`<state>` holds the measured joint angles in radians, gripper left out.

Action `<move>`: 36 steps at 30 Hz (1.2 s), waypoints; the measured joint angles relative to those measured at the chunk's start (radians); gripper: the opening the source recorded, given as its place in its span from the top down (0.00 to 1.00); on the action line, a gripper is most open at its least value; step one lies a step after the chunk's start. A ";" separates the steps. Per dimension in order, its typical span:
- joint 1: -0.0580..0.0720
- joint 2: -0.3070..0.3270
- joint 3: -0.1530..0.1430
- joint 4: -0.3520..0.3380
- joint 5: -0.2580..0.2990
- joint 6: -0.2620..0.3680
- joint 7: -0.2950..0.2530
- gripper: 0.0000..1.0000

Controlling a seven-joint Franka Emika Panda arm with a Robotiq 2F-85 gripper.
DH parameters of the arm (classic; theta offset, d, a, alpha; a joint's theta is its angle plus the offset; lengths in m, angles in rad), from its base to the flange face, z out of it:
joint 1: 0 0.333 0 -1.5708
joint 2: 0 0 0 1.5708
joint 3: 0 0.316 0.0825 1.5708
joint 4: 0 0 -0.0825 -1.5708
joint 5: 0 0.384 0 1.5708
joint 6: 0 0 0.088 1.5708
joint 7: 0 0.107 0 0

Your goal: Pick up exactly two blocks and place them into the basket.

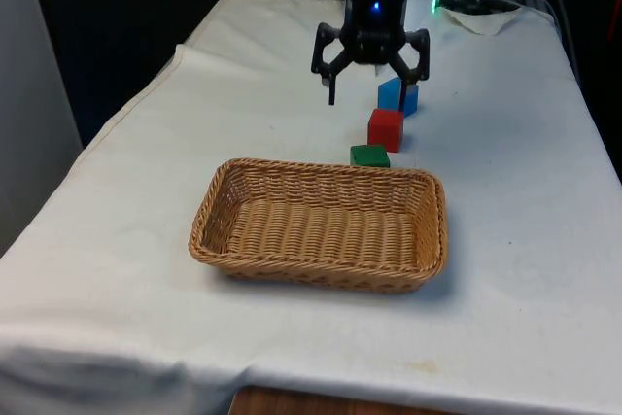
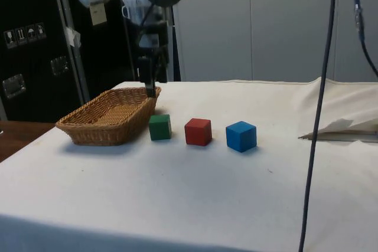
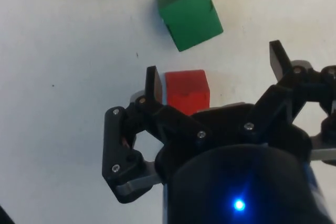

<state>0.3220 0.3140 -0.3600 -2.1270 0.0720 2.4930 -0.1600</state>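
White cloth covers the table (image 1: pixel 525 240), and on it three blocks stand in a row leading away from the wicker basket (image 1: pixel 321 224). The green block (image 1: pixel 369 155) sits just beside the basket's far rim, the red block (image 1: pixel 385 129) comes next, near it but apart, and the blue block (image 1: pixel 397 95) is farthest out. All three rest on the cloth, and I see nothing inside the basket, so I judge that neither of the two placements is done yet and that the first pick is in hand. The tool (image 1: pixel 372 85) hangs above the row with its fingers spread wide, holding nothing and touching nothing. In the wrist view the red block (image 3: pixel 187 91) lies below the gap between the fingers, nearer one of them, with the green block (image 3: pixel 189 11) beyond it. The next move likely calls for centring over the green block, descending straight down, and closing on its sides without nudging its neighbours.
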 measured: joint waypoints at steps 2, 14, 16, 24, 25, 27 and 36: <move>0.000 0.024 0.001 0.000 0.011 0.022 -0.022 0.00; 0.000 0.114 0.020 0.002 0.051 0.111 -0.076 0.00; 0.001 0.131 0.025 0.006 0.054 0.126 -0.076 0.00; 0.000 0.205 0.031 0.034 0.090 0.161 -0.088 0.00; -0.001 0.221 0.033 0.040 0.105 0.166 -0.098 0.00; -0.001 0.234 0.034 0.047 0.117 0.170 -0.105 0.00; -0.001 0.238 0.034 0.050 0.120 0.170 -0.107 0.00</move>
<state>0.3210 0.5520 -0.3260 -2.0770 0.1920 2.6630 -0.2670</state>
